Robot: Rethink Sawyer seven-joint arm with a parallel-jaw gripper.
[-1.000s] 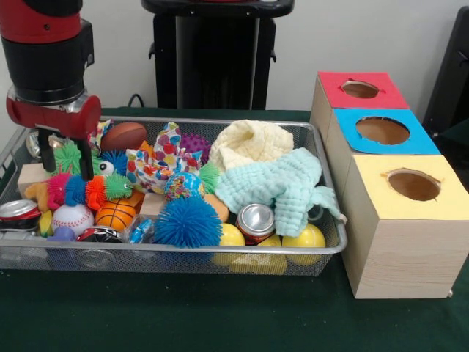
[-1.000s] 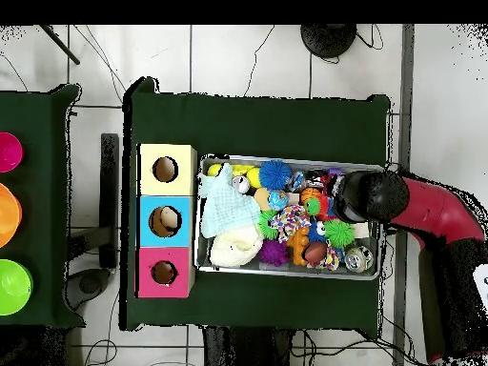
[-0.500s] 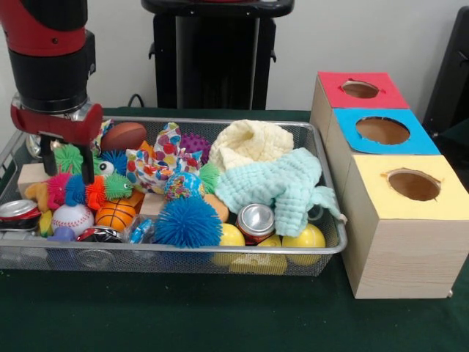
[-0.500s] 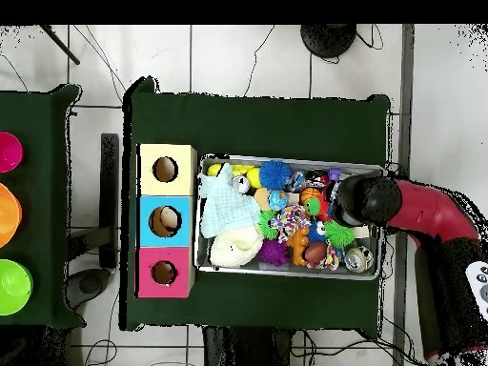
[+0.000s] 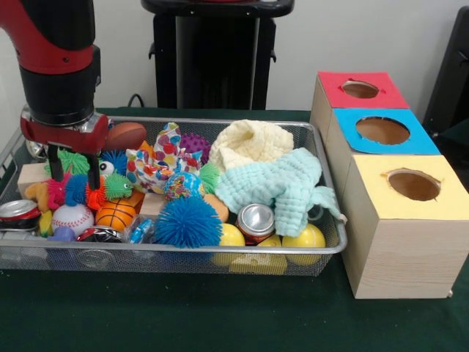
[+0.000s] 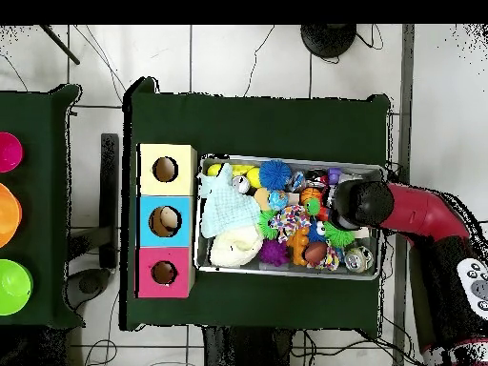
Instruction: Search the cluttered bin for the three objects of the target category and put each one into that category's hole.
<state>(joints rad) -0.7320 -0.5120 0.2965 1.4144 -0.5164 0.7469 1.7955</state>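
Observation:
A wire mesh bin point(image 5: 322, 246) holds a jumble of toys. At its left end my gripper point(image 5: 74, 171) hangs open, its two black fingers point(image 5: 94, 174) reaching down to a multicoloured spiky caterpillar toy point(image 5: 82, 189). Just below that lie a baseball point(image 5: 72, 217) and a small basketball point(image 5: 116, 214), and a brown football point(image 5: 126, 135) sits behind the gripper. Three wooden boxes stand to the right, with a red hole top point(image 5: 360, 89), a blue one point(image 5: 382, 130) and a yellow one point(image 5: 413, 185). In the overhead view the arm's head point(image 6: 360, 203) hides the gripper.
Also in the bin point(image 6: 291, 160) are a blue spiky ball point(image 5: 187, 220), a drink can point(image 5: 255, 220), a second can point(image 5: 17, 213), yellow balls point(image 5: 306, 237), a mint cloth point(image 5: 282, 183), a cream cloth point(image 5: 253, 141) and a patterned fabric piece point(image 5: 157, 165). Coloured bowls point(image 6: 11, 286) sit on a side table.
The arm has shifted to the right in the front view and sunk slightly, bringing the open fingers down closer to the spiky toy.

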